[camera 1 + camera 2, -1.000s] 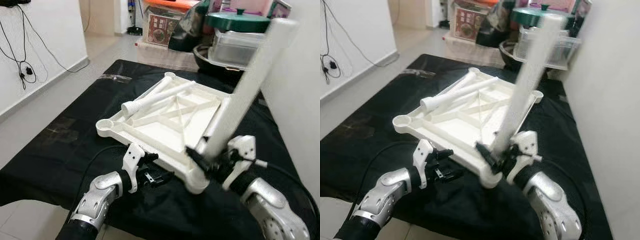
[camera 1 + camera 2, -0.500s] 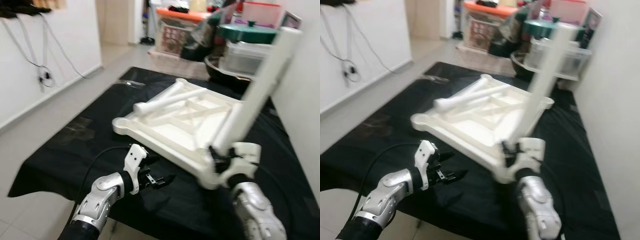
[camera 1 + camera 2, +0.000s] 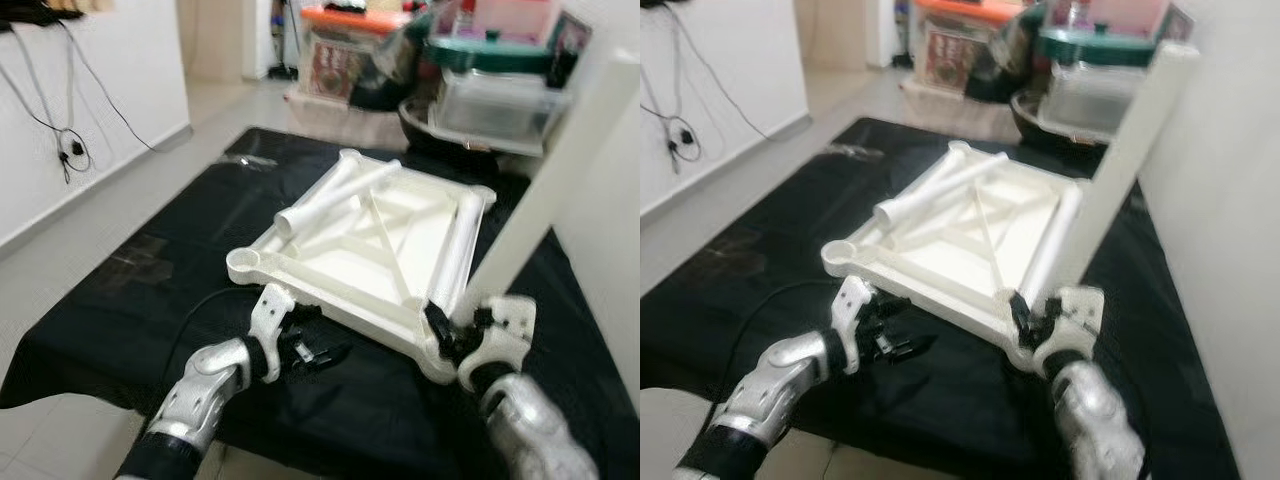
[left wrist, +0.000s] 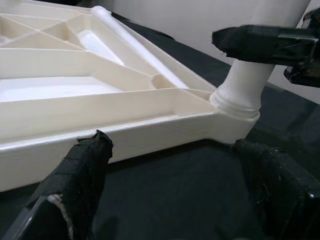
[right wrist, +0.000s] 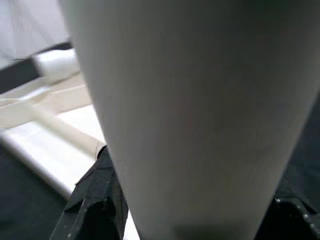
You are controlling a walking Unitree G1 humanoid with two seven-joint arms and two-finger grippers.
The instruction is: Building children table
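Jaws: right gripper (image 3: 452, 335) clamped on the white table leg (image 3: 560, 165), left gripper (image 3: 318, 345) spread wide

Head view: upturned tabletop (image 3: 370, 245) lies on the black cloth (image 3: 120, 290), leg seated in its 5 o'clock corner. Left wrist view: fingers (image 4: 75, 185) straddle the tabletop's edge, apart from it. Right wrist view: leg between the pads

White tabletop (image 4: 75, 95) lies upside down on black cloth (image 4: 170, 200), ribbed underside up, filling upper left of the frame. At its corner socket (image 4: 235, 107), right of centre, a white leg (image 4: 255, 65) stands inserted. Right gripper (image 4: 265, 42), upper right, has a black finger across the leg above the socket. Left gripper (image 4: 175, 190) fingers (image 4: 75, 175) spread wide at lower left and lower right, holding nothing; left one just at the tabletop edge.
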